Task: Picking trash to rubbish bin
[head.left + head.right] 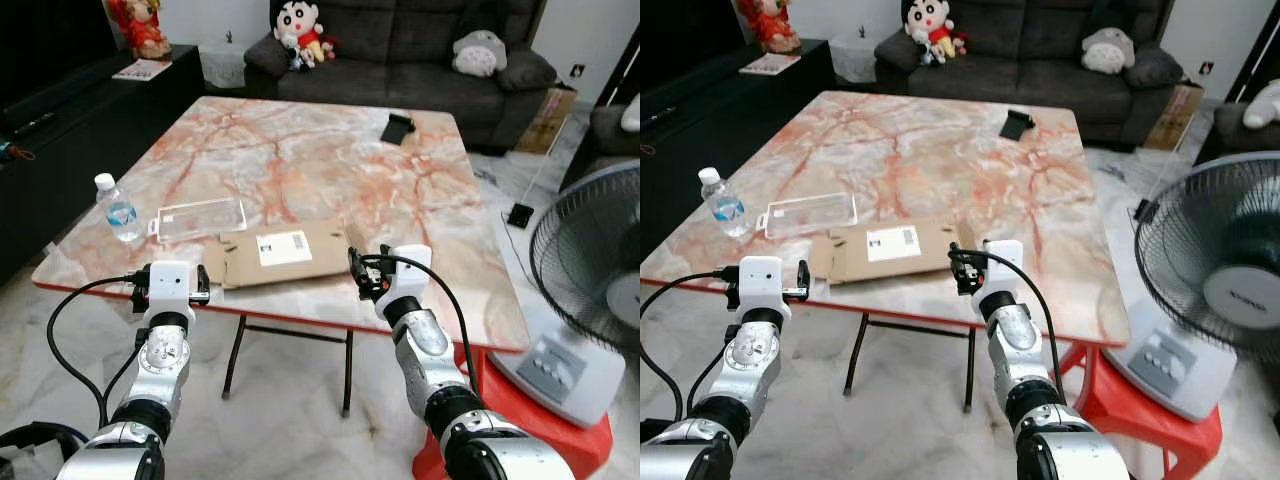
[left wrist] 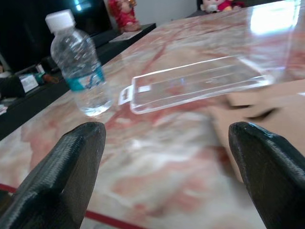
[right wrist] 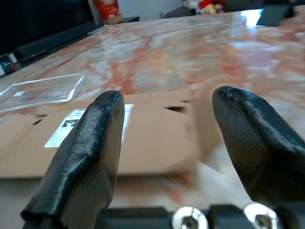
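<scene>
Cardboard (image 1: 283,254) flat on marble table (image 1: 300,160); sofa (image 1: 420,45) behind.

marble table (image 1: 300,160), grey sofa (image 1: 400,45), fan (image 1: 590,270)

Head stereo downward; wrists table-level.

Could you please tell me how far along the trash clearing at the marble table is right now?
Nothing looks binned yet. The water bottle, clear plastic tray and flattened cardboard box all lie on the table. In hand: nothing; the left tool and right tool are open, at the near edge, the right facing the cardboard. All three pickups remain.
</scene>
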`<state>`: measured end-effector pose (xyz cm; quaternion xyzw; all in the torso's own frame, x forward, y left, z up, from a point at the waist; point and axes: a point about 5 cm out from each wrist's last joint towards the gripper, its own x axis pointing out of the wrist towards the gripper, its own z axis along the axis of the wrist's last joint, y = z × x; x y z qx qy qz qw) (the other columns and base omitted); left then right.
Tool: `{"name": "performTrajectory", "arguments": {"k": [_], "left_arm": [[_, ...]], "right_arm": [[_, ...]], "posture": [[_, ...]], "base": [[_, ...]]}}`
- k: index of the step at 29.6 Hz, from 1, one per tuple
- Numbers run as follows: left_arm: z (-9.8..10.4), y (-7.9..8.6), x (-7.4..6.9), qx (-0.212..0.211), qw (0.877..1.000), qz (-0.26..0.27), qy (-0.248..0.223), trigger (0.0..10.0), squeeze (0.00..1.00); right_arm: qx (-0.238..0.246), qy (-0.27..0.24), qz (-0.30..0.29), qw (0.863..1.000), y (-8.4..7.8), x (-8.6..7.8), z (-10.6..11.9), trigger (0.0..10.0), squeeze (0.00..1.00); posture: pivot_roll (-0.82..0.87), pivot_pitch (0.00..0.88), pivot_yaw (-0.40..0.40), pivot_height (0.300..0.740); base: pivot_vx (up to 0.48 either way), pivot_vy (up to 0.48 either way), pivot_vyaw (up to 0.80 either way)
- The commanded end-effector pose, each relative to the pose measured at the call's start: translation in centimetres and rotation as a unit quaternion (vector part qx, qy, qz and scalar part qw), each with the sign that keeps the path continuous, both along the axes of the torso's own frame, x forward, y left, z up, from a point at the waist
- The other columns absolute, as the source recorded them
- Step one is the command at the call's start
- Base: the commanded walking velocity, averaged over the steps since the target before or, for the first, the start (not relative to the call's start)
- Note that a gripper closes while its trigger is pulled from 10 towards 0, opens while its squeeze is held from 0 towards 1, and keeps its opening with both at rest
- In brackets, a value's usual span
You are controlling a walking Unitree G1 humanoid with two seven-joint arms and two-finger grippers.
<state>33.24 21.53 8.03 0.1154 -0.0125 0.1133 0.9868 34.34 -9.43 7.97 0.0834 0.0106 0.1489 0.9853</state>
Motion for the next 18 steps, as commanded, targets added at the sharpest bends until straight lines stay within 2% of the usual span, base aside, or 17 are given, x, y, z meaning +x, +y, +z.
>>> {"name": "performTrajectory", "arguments": {"k": [1,11,18], "left_arm": [[0.2,0.5,0.0,0.006,1.0,0.004,-0.003,10.0,0.0],[0.6,0.2,0.3,0.01,1.0,-0.006,-0.009,10.0,0.0],[1.1,-0.7,0.7,0.016,0.999,-0.039,-0.019,10.0,0.0]], "right_arm": [[0.004,-0.01,0.012,1.0,0.8,0.2,0.6,10.0,0.0],[0.003,-0.011,0.003,1.0,0.5,0.4,0.7,10.0,0.0],[0.0,-0.01,0.006,1.0,0.6,0.5,0.8,10.0,0.0]], "posture": [[0.06,0.0,-0.037,0.74],[0.06,0.0,-0.036,0.74],[0.06,0.0,-0.039,0.74]], "base": [[0.431,0.0,0.0],[0.43,0.0,0.0],[0.0,0.0,0.0]]}}
